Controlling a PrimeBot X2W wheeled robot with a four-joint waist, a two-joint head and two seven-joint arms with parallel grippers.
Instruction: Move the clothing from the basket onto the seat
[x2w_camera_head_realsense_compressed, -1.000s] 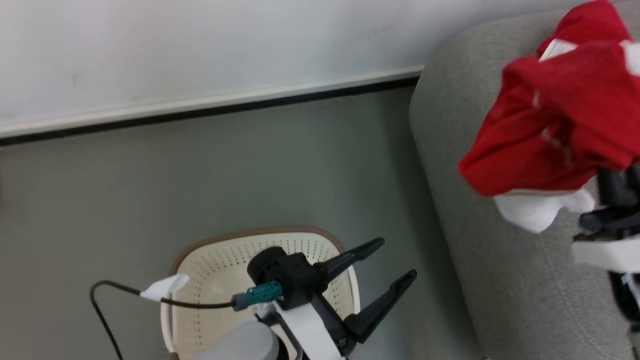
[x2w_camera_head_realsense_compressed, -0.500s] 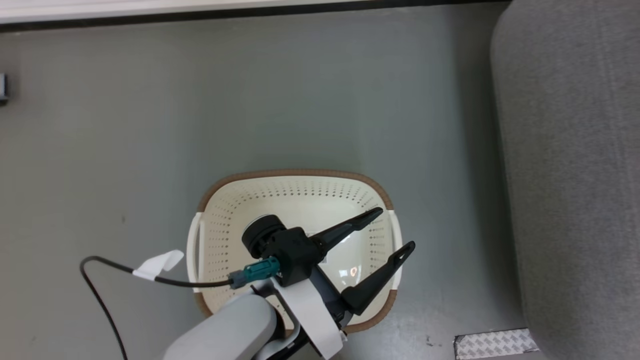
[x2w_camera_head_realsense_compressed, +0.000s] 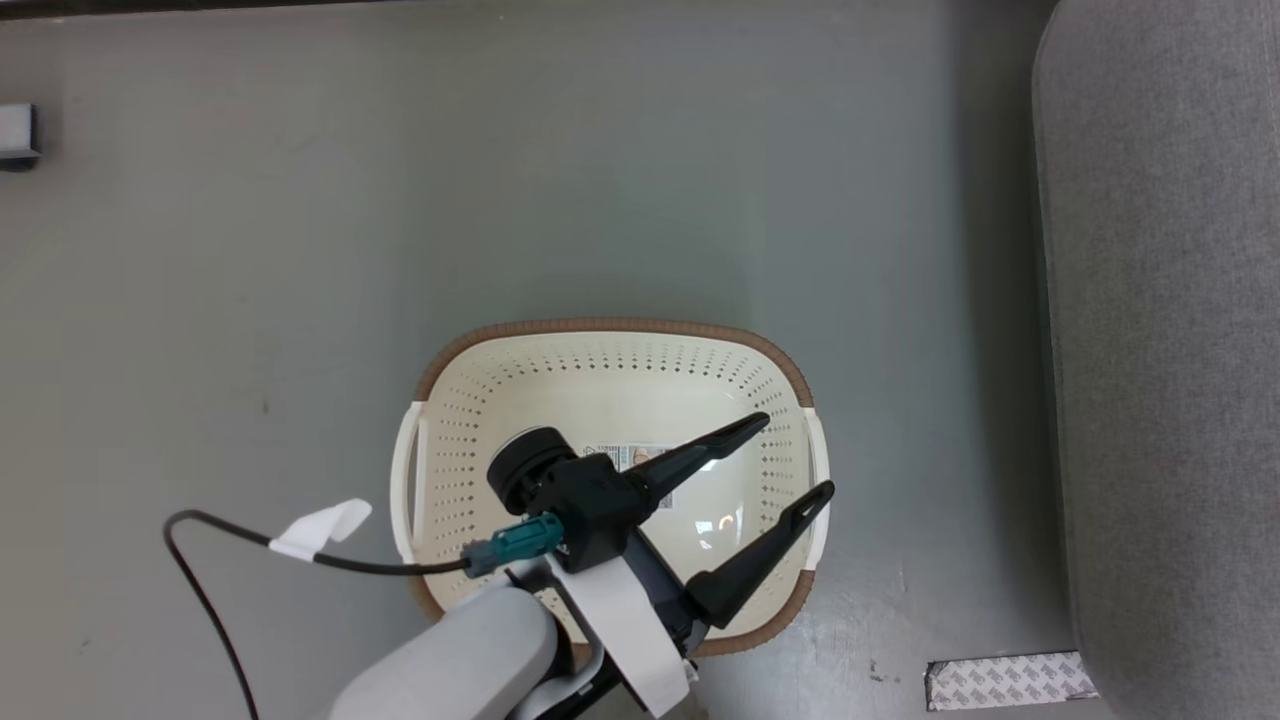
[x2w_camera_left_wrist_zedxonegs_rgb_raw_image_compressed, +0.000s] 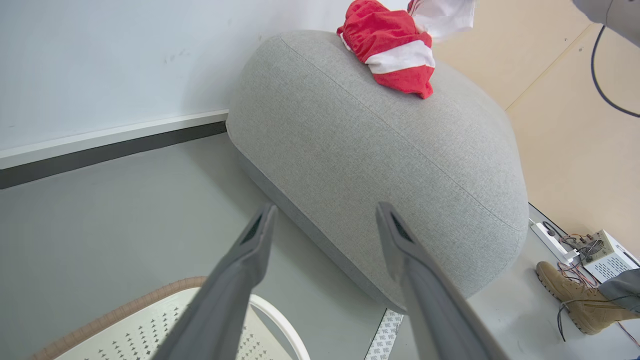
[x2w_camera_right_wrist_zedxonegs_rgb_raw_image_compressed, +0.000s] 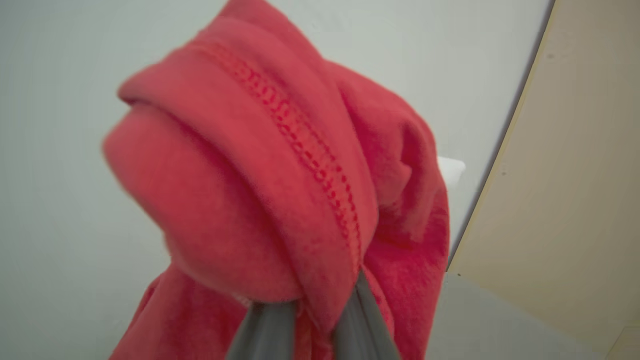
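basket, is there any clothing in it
No, in the head view the basket has a bare floor with just a small label on it.

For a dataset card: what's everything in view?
basket: one, cream, brown rim, on the floor
seat: one, light grey, right of the basket
clothing: one, red and white, hanging over the seat's far end
tape patch: one, silvery, floor beside the seat
boot: one, tan, a person's, past the seat
cable: one, black, white tag, left of the basket
left claw: one, dark, open over the basket
right claw: one, dark grey, shut on the clothing
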